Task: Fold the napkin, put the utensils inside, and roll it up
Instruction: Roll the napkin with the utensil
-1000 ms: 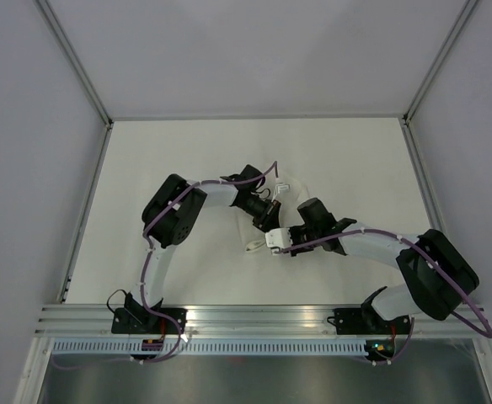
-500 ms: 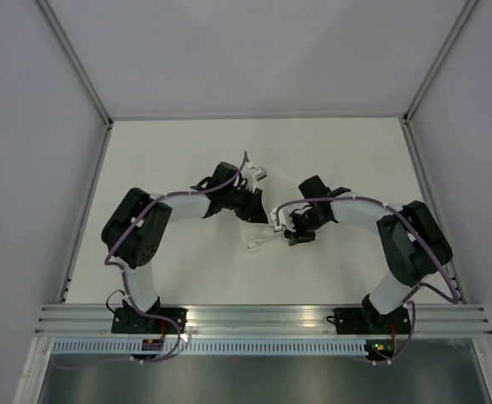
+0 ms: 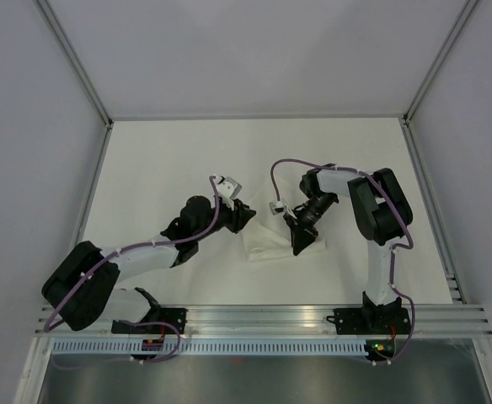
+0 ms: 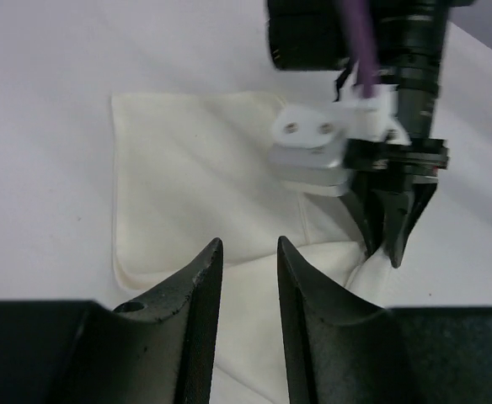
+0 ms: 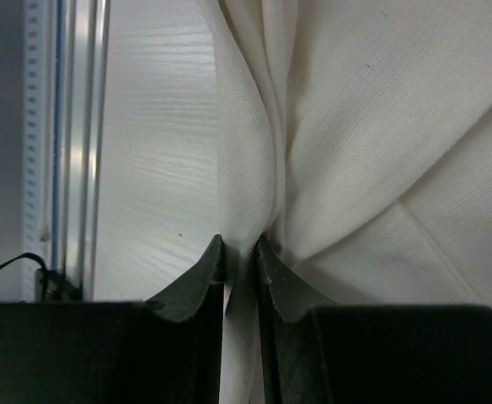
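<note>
The white table (image 3: 162,160) stands between pale grey walls (image 3: 254,50), with an aluminium rail (image 3: 263,316) along its near edge. The napkin (image 3: 263,246) lies rumpled near the table's middle, between the 2 arms. The right gripper (image 5: 241,248) is clenched on a raised fold of it, and the left gripper (image 4: 248,252) hovers above with fingers parted, grasping nothing.

White napkin (image 3: 267,246), folded, creased, one fold pinched
</note>
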Tool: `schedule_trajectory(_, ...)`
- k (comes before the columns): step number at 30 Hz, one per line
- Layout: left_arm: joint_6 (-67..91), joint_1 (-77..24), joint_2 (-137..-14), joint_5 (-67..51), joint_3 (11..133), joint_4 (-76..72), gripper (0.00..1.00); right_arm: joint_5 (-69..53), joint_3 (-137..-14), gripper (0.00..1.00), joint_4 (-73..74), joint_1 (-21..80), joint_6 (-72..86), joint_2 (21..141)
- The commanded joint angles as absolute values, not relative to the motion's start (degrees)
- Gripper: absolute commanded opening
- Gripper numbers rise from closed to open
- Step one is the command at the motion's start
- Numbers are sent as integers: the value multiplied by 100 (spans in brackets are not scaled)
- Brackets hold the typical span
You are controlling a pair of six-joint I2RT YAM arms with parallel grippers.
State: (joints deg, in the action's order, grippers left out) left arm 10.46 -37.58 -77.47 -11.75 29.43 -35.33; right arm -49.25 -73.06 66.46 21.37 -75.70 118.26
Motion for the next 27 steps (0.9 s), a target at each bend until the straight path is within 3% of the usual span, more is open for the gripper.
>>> schedule_trajectory(1, 19, -4507, -7392, -169, 2917, -4132, 38, -4438, -7285, 10, 7260, 2101, -7998, 12427)
schedule_trajectory(7, -1413, -5773, -7593, 334, 3303, -3131, 39, -4456, -7383, 10, 7242, 2074, -7858, 12516)
schedule_trajectory(14, -1933, -6924, -8751, 650, 3735, -2593, 41, -4412, -7313, 10, 7066, 2065, -7717, 12568)
schedule_trajectory(17, -2074, -7057, -9122, 703, 3849, -2663, 45, -4412, -7313, 10, 7031, 2057, -7673, 12568)
schedule_trajectory(21, -2100, -7066, -9570, 747, 4043, -2733, 59, -4403, -7304, 10, 6987, 2039, -7611, 12577)
schedule_trajectory(27, -2197, -7066, -9887, 615, 4192, -2795, 60, -4386, -7295, 9, 6917, 2013, -7541, 12577)
